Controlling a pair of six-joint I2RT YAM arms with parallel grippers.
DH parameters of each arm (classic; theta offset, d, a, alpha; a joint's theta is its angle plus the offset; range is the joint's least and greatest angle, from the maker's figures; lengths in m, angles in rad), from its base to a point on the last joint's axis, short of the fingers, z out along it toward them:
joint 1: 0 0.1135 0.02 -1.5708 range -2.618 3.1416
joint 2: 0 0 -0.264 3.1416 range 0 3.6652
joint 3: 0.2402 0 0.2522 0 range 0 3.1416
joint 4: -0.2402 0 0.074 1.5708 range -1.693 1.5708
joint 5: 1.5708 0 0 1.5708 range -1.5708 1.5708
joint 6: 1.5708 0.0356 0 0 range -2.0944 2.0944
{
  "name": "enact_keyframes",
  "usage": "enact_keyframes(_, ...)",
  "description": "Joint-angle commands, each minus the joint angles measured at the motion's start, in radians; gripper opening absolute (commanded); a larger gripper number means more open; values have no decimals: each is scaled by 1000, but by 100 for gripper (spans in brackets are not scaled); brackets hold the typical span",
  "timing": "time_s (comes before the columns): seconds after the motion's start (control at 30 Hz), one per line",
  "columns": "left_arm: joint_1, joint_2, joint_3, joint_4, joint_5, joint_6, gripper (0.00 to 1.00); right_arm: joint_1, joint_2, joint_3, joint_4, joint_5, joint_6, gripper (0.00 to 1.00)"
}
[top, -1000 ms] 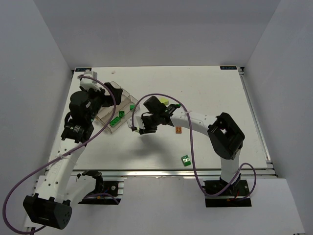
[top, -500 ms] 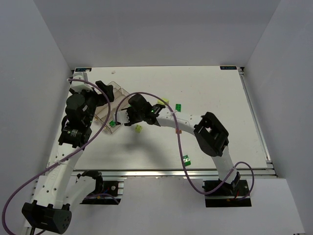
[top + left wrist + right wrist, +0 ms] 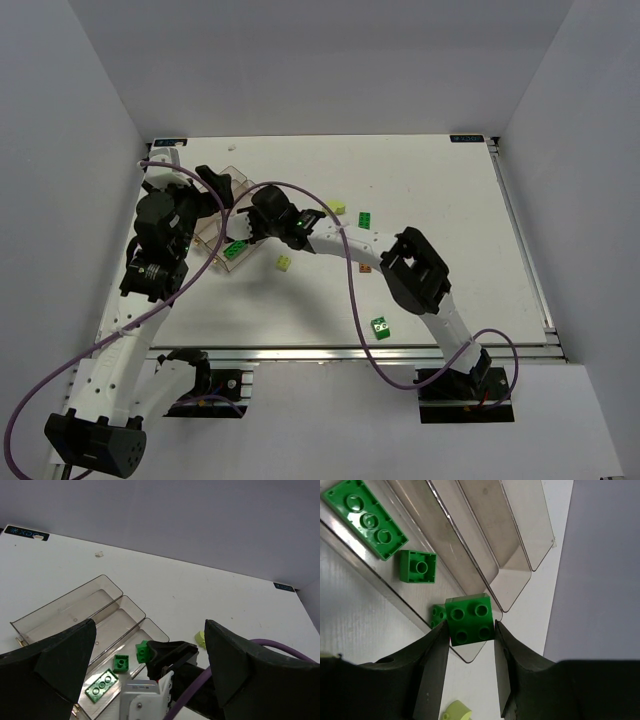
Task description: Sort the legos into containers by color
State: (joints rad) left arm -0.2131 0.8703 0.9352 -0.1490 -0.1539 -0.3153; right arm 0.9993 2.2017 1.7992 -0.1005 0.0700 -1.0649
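Note:
The clear tray [image 3: 212, 222] lies at the left; it also shows in the left wrist view [image 3: 75, 611] and the right wrist view [image 3: 485, 540]. A flat green brick [image 3: 365, 511] and a square green brick [image 3: 417, 566] lie in its outermost compartment. My right gripper [image 3: 470, 632] is shut on a green four-stud brick [image 3: 470, 618], held above the end of that compartment [image 3: 252, 228]. My left gripper [image 3: 150, 625] is wide open and empty, above the tray [image 3: 218, 186]. Loose on the table are lime bricks [image 3: 284, 263] [image 3: 338, 207], a green brick [image 3: 366, 218], an orange brick [image 3: 365, 267] and the green brick with eyes [image 3: 380, 326].
The right arm's forearm [image 3: 340, 240] and its purple cable stretch across the table's middle. White walls stand on three sides. The table's front edge [image 3: 330, 350] runs just behind the arm bases.
My right gripper has swung left from the table's middle to the tray's far end, carrying the green brick. My left gripper has drawn back slightly to the left.

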Motion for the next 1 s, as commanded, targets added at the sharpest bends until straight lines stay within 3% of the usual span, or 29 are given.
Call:
enact_keyframes(0.0, 1, -17, -7, 9, -7, -1, 98, 10, 45, 64, 64, 34, -32, 27)
enact_keyframes(0.3, 0, -19, -7, 11, 1, -1, 98, 10, 73, 104, 64, 39, -40, 58)
enact_keyframes(0.5, 1, -16, -10, 12, 1, 1, 98, 12, 21, 63, 65, 39, -17, 64)
enact_keyframes(0.67, 1, -16, -9, 14, -1, -1, 98, 6, -104, -98, 111, 100, 13, 72)
enact_keyframes(0.73, 0, -16, -9, 14, 2, -1, 98, -4, -157, -171, 162, 106, 42, 89)
enact_keyframes(0.97, 1, -27, -9, 14, 10, -4, 98, -172, -406, -434, 166, -61, 394, 90)
